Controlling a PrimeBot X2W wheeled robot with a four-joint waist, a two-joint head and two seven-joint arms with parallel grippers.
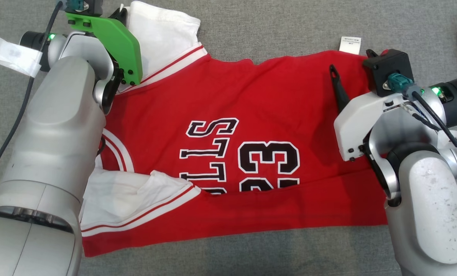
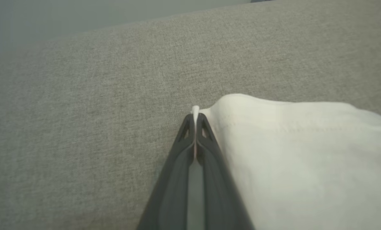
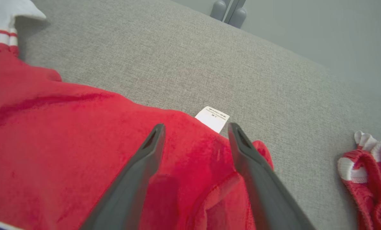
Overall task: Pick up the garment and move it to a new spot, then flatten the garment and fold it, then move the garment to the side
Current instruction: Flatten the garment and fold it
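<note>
The garment (image 1: 251, 115) is a red jersey with white sleeves and black "23" lettering, spread across the grey cushion. Its near edge is folded up over the lettering. My left gripper (image 2: 195, 119) is shut on the edge of the far white sleeve (image 2: 289, 153), a sliver of white cloth sticking out between the tips. In the head view the left wrist with its green plate (image 1: 113, 42) covers all but the tips of those fingers. My right gripper (image 3: 195, 131) stands open over the jersey's red hem corner (image 3: 216, 166), near a white label (image 3: 212, 118). One right finger (image 1: 337, 86) shows over the red cloth.
A second red-and-white piece of cloth (image 3: 369, 166) lies at the right on the cushion (image 1: 290, 27). Strips of white tape (image 1: 10, 53) stick to the left arm's cable. The cushion's far edge (image 3: 273, 38) runs behind the jersey.
</note>
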